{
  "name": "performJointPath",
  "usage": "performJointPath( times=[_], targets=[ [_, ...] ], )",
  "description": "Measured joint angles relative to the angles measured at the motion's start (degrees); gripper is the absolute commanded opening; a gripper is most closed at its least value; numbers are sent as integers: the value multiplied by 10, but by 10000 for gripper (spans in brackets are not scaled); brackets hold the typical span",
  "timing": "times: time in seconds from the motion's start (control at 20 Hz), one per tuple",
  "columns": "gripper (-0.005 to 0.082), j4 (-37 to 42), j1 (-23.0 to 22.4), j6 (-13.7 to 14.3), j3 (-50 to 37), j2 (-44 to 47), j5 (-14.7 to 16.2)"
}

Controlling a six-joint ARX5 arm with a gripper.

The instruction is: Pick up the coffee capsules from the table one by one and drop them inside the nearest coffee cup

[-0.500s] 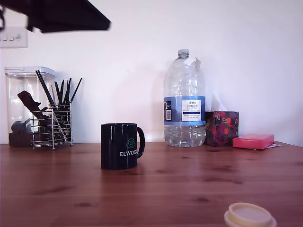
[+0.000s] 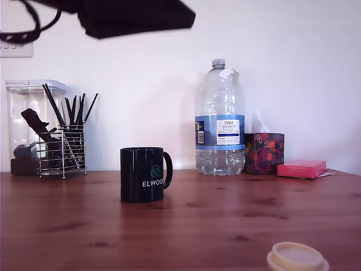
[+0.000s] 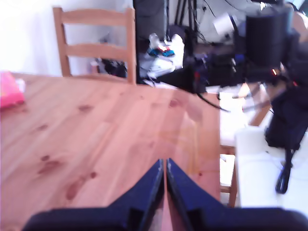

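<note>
Pincer [image 3: 165, 162]: closed narrow, nothing held. Shifted toward the exterior view's right, high above the coffee cup [image 2: 143, 174]; probably bound for the coffee capsule [image 2: 297, 257], not yet grasped.

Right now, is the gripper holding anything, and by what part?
Nothing. The gripper is shut, jaws together with nothing between them. The only coffee capsule in view sits on the table.

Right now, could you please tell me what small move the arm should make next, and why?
Probably swing the gripper toward the coffee capsule at the exterior view's lower right: the gripper is shut on nothing, high above the table, and the capsule lies on the table, outside the coffee cup.
</note>
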Motion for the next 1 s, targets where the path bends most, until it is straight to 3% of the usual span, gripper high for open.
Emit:
performJointPath(
  times=[0.3, 0.6, 0.9, 0.95, 1.0],
  targets=[
    [-19, 55, -35, 0, -123, -1, -21],
    [-19, 63, -69, -5, -199, -75, -87],
    [-6, 20, -100, -5, -207, -76, -91],
    [39, 13, -100, -5, -207, -76, -91],
    [139, 10, -100, -5, -207, -76, -92]
  ],
)
